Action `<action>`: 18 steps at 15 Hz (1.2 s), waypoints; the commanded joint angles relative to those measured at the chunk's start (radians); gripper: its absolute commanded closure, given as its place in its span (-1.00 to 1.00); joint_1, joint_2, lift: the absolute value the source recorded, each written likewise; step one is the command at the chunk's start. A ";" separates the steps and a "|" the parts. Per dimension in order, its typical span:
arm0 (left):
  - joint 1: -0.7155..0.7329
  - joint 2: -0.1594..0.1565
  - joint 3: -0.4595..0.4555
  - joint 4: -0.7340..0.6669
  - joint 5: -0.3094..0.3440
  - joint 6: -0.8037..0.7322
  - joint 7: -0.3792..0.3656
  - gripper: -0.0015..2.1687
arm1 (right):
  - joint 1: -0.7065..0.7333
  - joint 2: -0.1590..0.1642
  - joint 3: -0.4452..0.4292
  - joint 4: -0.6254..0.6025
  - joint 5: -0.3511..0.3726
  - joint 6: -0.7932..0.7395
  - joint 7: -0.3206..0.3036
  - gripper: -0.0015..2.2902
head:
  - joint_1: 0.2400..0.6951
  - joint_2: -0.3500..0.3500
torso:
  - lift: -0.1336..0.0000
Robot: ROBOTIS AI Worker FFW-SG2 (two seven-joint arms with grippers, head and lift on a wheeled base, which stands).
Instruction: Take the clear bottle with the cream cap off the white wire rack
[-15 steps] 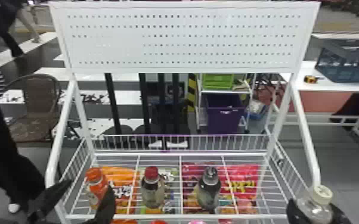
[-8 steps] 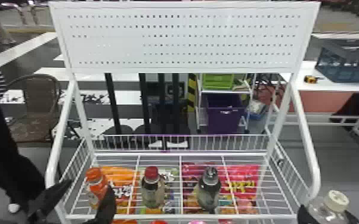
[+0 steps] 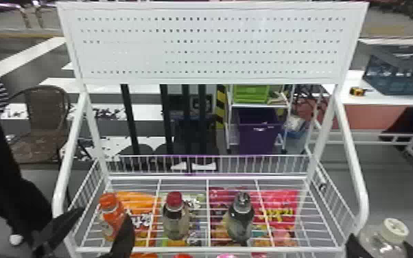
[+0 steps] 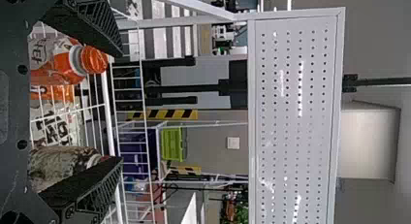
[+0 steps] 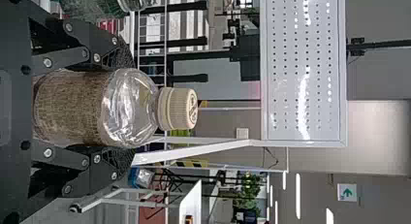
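Shifted right, toward 4 o'clock in head view, since 1 sec ago: our R gripper (image 3: pixel 380 241) & the clear btl (image 5: pixel 121 107) w/ cream cap (image 5: pixel 179 108). Our L gripper (image 3: pixel 103 213) hasn't moved.

Nearest, approx 4 o'clock, we've got the clear btl pinched btwn R fingers, cap uppermost, just outside the rack's R side bar, off the shelf. At 7-8 o'clock our L fingers are spread wide, in front of the orange btl (image 3: pixel 109 212); can't tell if they touch it.

Next, the white wire rack (image 3: pixel 207 249), w/ 3 btls standing on its wires: the orange one at 7-8 o'clock, a red-cap btl (image 3: pixel 176 219) btwn 6 & 7, a dark-cap btl (image 3: pixel 240 221) btwn 5 & 6. Snack bags (image 3: pixel 279 209) lie under the wires.

Perforated panel (image 3: pixel 212 44) tops the rack at 12.

Farther back we see a wicker chair (image 3: pixel 46 113) at 9, a purple bin (image 3: pixel 257 137) nr 3, a green crate (image 3: pixel 250 93) abt 2, a blue crate (image 3: pixel 401 80) btwn 2 & 3 on a white table (image 3: pixel 384 99).
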 commanded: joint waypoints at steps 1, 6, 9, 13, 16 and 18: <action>0.006 0.000 0.000 -0.007 0.000 -0.003 0.000 -0.88 | 0.008 -0.001 0.000 -0.008 -0.001 0.000 0.000 -0.11 | 0.14 0.00 | 1.00; 0.010 0.000 -0.001 -0.019 -0.002 0.000 0.000 -0.88 | 0.024 0.001 -0.002 -0.009 -0.001 -0.043 0.000 -0.11 | 0.14 0.00 | 1.00; 0.012 0.002 0.000 -0.022 -0.002 0.000 0.000 -0.88 | 0.026 0.001 -0.006 -0.012 -0.013 -0.046 0.000 -0.11 | 0.14 0.00 | 1.00; 0.018 0.000 0.003 -0.028 -0.002 0.000 0.000 -0.88 | 0.029 0.001 -0.009 -0.019 -0.013 -0.046 0.000 -0.11 | 0.14 0.00 | 1.00; 0.018 0.000 0.006 -0.031 -0.002 0.000 0.000 -0.88 | 0.032 0.001 -0.012 -0.028 -0.013 -0.046 0.000 -0.11 | 0.14 0.00 | 1.00; 0.018 0.000 0.006 -0.034 -0.002 0.003 0.002 -0.88 | 0.037 0.001 -0.012 -0.029 -0.013 -0.046 0.000 -0.11 | 0.14 0.00 | 1.00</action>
